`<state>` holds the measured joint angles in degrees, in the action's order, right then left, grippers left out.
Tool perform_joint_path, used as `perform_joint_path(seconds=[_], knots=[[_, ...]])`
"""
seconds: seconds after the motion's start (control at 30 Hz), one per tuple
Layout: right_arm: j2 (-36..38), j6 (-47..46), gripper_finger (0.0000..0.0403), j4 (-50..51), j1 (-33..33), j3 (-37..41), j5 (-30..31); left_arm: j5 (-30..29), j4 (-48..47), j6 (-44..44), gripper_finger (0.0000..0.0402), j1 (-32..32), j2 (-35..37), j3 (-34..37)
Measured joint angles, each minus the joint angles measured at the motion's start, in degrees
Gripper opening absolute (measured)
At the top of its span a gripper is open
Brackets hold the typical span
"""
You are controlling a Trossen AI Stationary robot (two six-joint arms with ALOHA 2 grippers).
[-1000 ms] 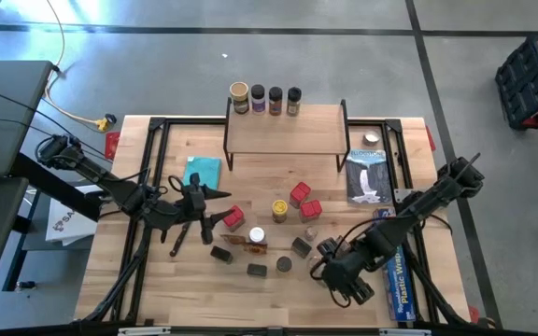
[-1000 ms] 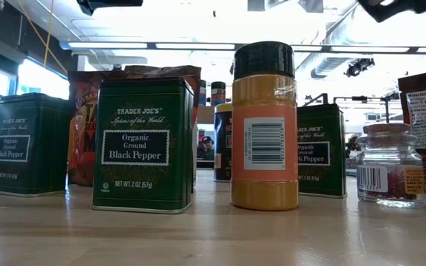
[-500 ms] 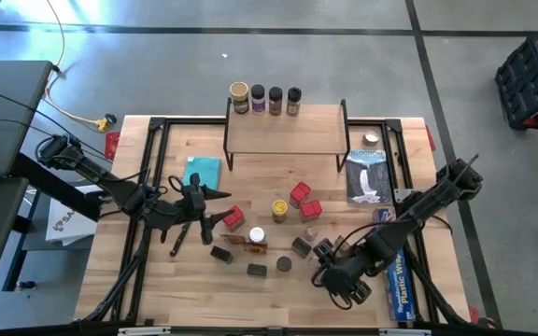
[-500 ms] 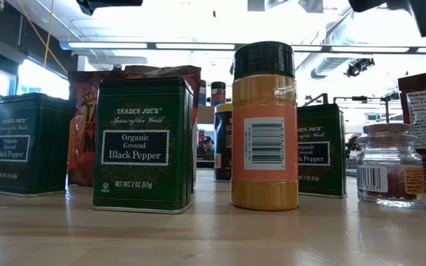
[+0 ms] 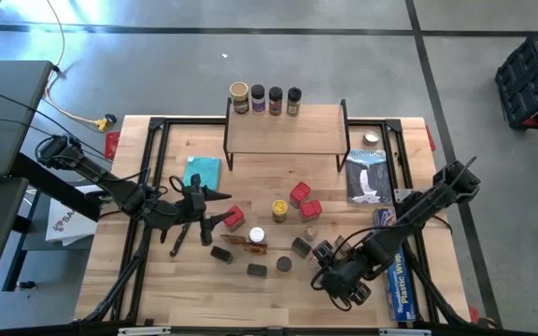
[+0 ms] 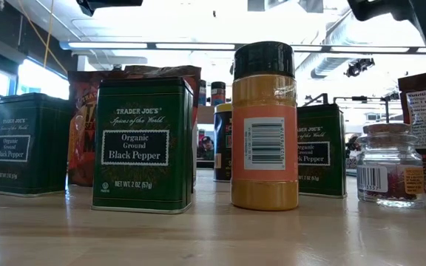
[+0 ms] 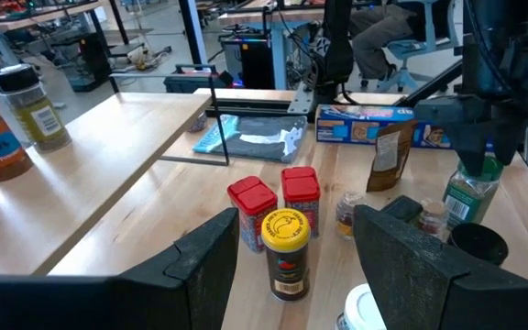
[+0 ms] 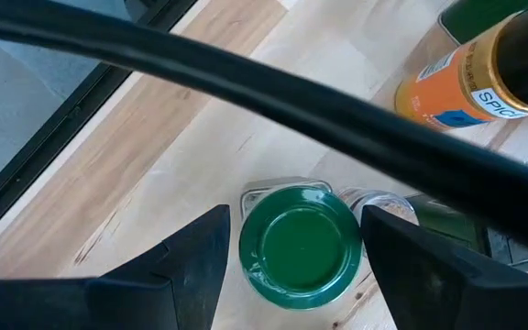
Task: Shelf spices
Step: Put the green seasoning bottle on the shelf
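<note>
Pale planked butcher-block tabletop (image 5: 157,280), matte, framed in black steel. Left gripper (image 5: 220,206) poised beside teal cloth (image 5: 202,171), jaws wide, empty. Scattered mid-table: red boxes (image 5: 299,193), yellow-lidded round jar (image 5: 278,209), dark square tins (image 5: 257,270). Light wooden shelf (image 5: 286,140) behind, four cylindrical jars (image 5: 266,98) along back edge. Right gripper (image 5: 330,256) straddling green-lidded glass jar (image 8: 300,243), jaws wide, not gripping.

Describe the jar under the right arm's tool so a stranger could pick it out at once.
Start at the blue plastic-wrap box along the table's right edge. Just to its left, the right tool hangs open over a small clear jar. Its green lid sets it apart from its neighbours.
</note>
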<state>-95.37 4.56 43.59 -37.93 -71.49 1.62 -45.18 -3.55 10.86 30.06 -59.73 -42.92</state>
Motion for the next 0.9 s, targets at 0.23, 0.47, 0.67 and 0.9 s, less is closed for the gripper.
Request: perform_joint_path(seconds=[0.23,0.47,0.67,0.9], knots=[[-1.62,-0.11,0.0241,-0.11,-0.12,0.0,2.09,0.12,-0.07,0.02,0.0209,0.0,0.01,0.0],[-1.92,-1.04,0.024,0.21,-0.11,0.02,2.82,0.95,-0.07,0.04,0.0209,0.0,-0.01,0.0],[-1.92,-7.37,0.0206,0.93,0.07,0.02,2.71,0.97,-0.07,0.03,0.0209,0.0,-0.01,0.0],[-1.78,-22.27,0.0196,0.8,0.88,0.02,2.91,0.96,-0.04,0.04,0.0209,0.0,-0.01,0.0]])
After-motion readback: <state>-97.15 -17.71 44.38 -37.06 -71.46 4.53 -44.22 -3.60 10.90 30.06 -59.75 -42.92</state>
